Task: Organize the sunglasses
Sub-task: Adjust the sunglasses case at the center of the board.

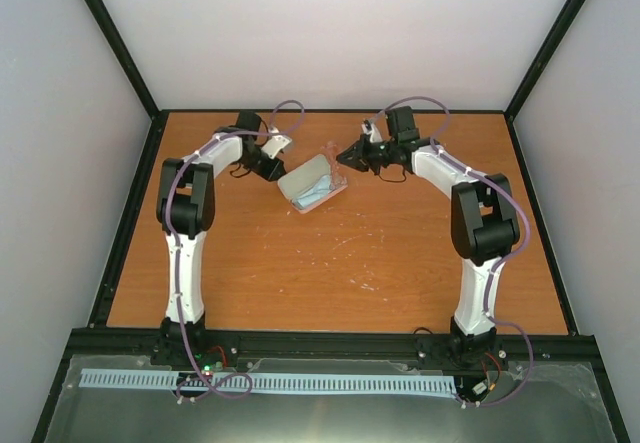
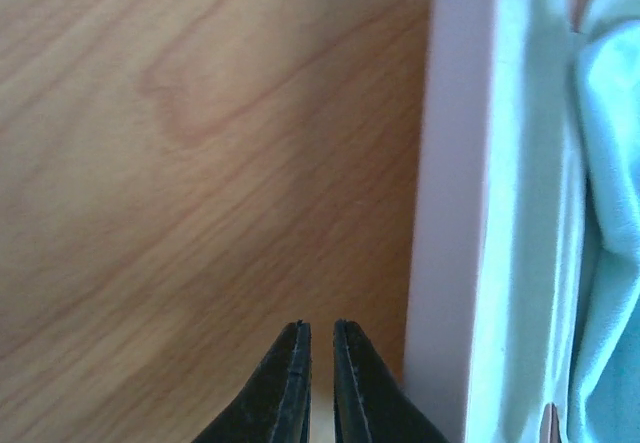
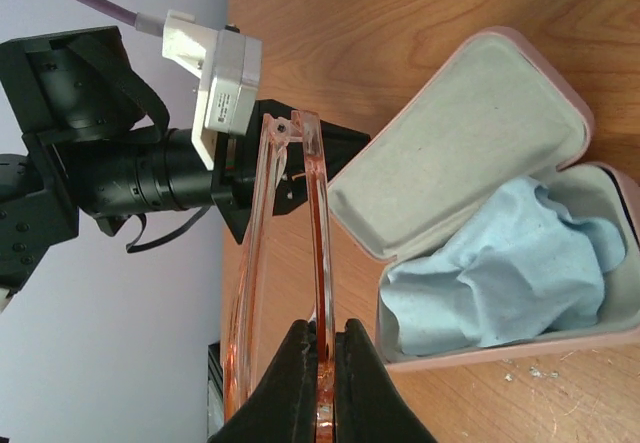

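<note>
Left tool point(image 2: 320, 329) closed, right tool point(image 3: 326, 329) clamped on sunglasses point(image 3: 320, 225)

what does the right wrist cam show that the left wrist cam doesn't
Only the right wrist view: the sunglasses, pinched in the right gripper; the open grey-lined lid; and the left arm with its white camera behind.
Only the left wrist view: the left gripper seen from its own side, fingertips close together with nothing between them, right beside the outer wall of the pink case.
Both: the pink case, the blue cloth bunched inside it, and the wooden table.
</note>
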Available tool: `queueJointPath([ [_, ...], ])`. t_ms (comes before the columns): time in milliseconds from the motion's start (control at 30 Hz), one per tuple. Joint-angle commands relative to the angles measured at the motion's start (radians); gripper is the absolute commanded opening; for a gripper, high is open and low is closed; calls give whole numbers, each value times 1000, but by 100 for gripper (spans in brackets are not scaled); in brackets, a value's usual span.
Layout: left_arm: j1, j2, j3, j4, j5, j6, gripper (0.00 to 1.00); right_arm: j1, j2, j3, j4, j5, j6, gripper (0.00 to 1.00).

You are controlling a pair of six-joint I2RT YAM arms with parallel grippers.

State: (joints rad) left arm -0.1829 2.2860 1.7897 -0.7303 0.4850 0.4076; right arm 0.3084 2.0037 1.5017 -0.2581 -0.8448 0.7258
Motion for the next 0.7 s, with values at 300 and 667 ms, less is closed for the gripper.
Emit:
queueJointPath([
  [300,-61,-105,-41,-2,96,-70,11,29,50,28,-61,98,-24,3],
  [667,-87,-150,-106,37,133,-118,10,64,86,16,-71,210,25,3],
])
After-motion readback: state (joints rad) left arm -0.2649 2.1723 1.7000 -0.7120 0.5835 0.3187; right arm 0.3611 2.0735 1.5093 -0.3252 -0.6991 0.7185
